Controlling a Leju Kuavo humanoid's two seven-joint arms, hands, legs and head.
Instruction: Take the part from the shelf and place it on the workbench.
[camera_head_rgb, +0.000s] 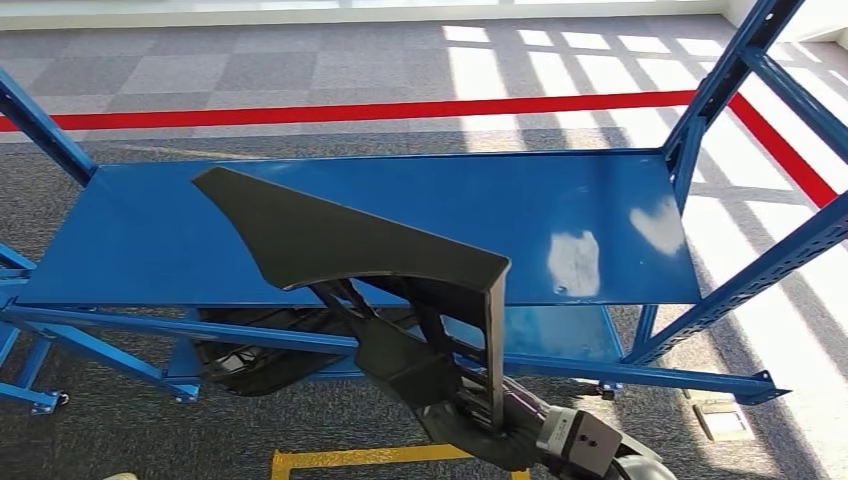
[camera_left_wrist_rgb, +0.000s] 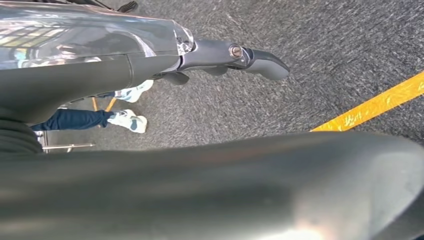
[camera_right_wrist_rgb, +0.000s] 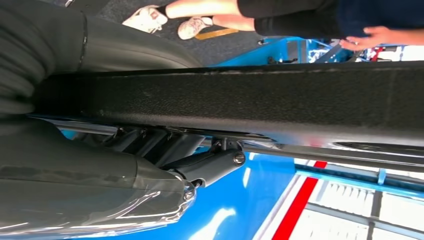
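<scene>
Right arm comes up from 5 o'clock in the head view, its right hand (camera_head_rgb: 470, 425) wrapped around the black plastic part (camera_head_rgb: 340, 235), lifted above the blue shelf (camera_head_rgb: 560, 200). Grey carpet all round, a red floor stripe (camera_head_rgb: 400, 108) at 12. Left hand (camera_left_wrist_rgb: 235, 55) hangs over carpet, fingers loosely apart, nothing in it.

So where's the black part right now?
In the head view, the black part is held by the right hand, over the blue shelf's front edge.

A workshop floor: blue steel shelf (camera_head_rgb: 400, 230), grey carpet tiles (camera_head_rgb: 300, 70), red floor line (camera_head_rgb: 400, 108).
</scene>
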